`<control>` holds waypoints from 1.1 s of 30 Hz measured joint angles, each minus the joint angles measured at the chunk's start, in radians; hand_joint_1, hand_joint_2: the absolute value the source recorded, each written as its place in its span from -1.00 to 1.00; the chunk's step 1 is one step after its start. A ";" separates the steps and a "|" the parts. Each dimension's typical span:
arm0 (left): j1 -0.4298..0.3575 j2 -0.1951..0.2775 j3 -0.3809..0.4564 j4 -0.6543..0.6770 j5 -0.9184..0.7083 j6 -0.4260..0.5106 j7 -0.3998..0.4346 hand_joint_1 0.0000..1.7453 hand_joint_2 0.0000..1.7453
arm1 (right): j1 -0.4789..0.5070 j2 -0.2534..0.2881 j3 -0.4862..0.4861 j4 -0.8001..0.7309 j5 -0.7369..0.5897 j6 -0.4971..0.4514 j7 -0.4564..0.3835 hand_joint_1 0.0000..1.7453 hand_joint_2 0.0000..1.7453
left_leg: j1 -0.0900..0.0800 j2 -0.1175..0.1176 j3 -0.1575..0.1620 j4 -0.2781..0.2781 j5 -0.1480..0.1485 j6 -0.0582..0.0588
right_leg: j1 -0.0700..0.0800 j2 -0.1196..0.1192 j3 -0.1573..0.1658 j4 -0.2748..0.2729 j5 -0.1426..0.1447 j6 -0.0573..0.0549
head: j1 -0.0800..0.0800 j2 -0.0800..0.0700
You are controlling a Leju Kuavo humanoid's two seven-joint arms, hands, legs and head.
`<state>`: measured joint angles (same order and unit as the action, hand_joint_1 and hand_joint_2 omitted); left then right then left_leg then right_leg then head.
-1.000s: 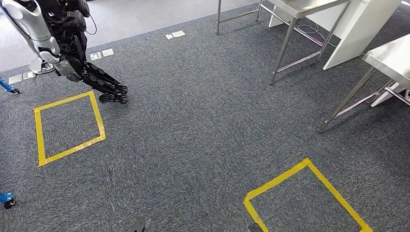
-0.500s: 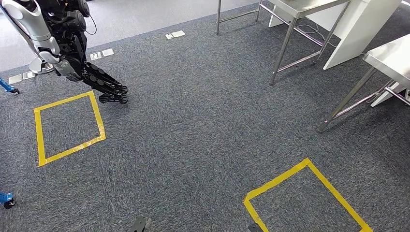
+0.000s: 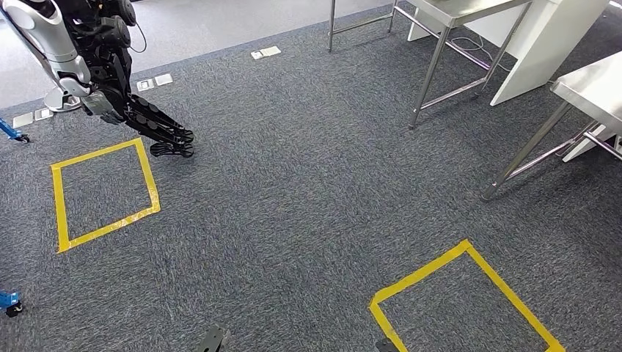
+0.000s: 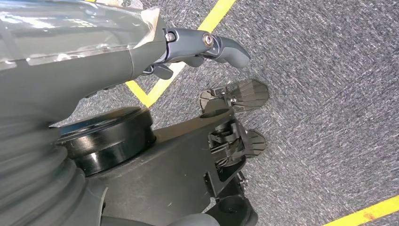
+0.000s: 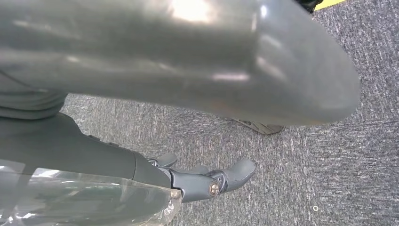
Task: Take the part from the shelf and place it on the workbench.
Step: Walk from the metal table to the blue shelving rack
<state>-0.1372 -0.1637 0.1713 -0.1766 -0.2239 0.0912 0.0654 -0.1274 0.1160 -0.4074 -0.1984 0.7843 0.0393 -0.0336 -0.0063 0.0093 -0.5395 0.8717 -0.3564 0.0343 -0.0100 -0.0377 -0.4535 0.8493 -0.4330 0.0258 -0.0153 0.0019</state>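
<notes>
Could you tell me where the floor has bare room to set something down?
Bare carpet lies inside the left yellow tape square and the right one, and between them. It is crowded beside the other robot.

left hand (image 4: 202, 49) hanging, holding nothing; carpet (image 4: 329, 94); yellow tape (image 4: 160, 84) beneath

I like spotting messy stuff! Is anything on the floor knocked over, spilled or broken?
Nothing stands out. The grey carpet looks clean, both yellow tape squares lie flat and whole, and the metal tables stand upright. Another robot stands at the far left, on its feet.
</notes>
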 joint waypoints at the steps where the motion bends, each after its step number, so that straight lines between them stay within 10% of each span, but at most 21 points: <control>1: -0.001 0.000 0.000 0.000 0.000 0.000 0.001 -1.00 1.00 | 0.000 0.000 0.000 0.000 0.000 0.000 0.000 -1.00 -1.00 | 0.000 0.000 0.000 0.000 0.000 0.000 | 0.000 0.000 0.000 0.000 0.000 0.000 | 0.000 0.000; 26: -0.001 -0.001 0.000 0.000 0.001 0.006 0.006 -1.00 1.00 | -0.005 0.000 -0.002 0.000 -0.016 -0.007 0.006 -1.00 -1.00 | 0.000 0.000 0.049 -0.056 0.008 0.001 | 0.000 0.000 0.052 -0.061 0.010 0.000 | 0.000 0.000; 33: -0.001 -0.001 0.000 0.000 -0.001 0.009 0.008 -1.00 1.00 | -0.005 0.000 -0.003 0.000 -0.003 -0.008 0.010 -1.00 -1.00 | 0.000 0.000 0.130 -0.196 0.067 0.001 | 0.000 0.000 0.133 -0.206 0.073 0.002 | 0.000 0.000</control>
<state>-0.1383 -0.1644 0.1713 -0.1766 -0.2246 0.0999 0.0736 -0.1322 0.1156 -0.4101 -0.1984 0.7811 0.0313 -0.0237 -0.0061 0.0094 -0.4098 0.6756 -0.2893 0.0353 -0.0102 -0.0378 -0.3205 0.6435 -0.3603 0.0279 -0.0152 0.0019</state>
